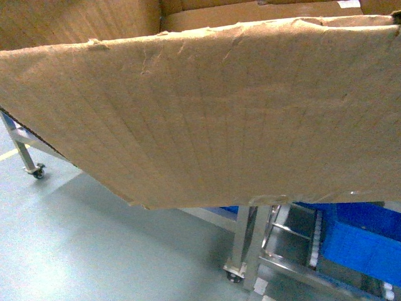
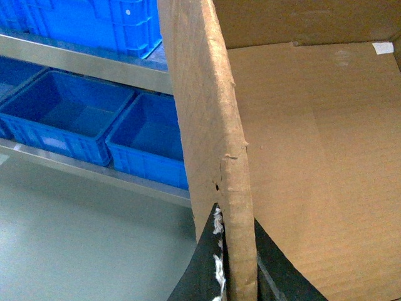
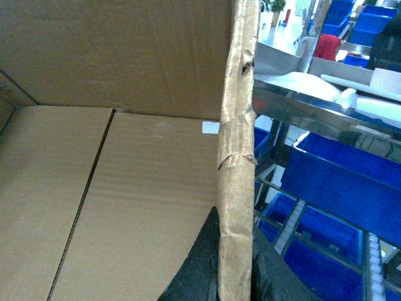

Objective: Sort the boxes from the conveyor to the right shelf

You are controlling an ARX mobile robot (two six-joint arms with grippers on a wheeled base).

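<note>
Head view is mostly blocked by the near wall of the carton [image 1: 207, 119], held up off the floor and tilted, its lower edge running down from the left to a low point left of centre, top edge ragged and torn. Under it on the right sit the steel shelf rack [image 1: 245, 241], with a caster foot on the grey floor [image 1: 94, 251], a track of small white rollers and blue crates [image 1: 366, 241] inside; another caster leg shows at far left. Left gripper [image 2: 235, 276]: dark fingers [image 2: 203, 269] straddle the carton's left side wall [image 2: 210, 125], one outside and one inside, pinching the torn edge. Beyond that wall, blue crates sit on steel shelves to the left, and the small white sticker [image 2: 382, 47] is at the far inner corner of the carton floor. Right gripper [image 3: 235, 276]: same grip, fingers [image 3: 200, 269] either side of the right side wall [image 3: 237, 157], clamped on the cardboard. The white sticker shows just left of that wall; to the right are mirror-like rails, roller tracks and more blue crates. Conveyor is not visible in any view
</note>
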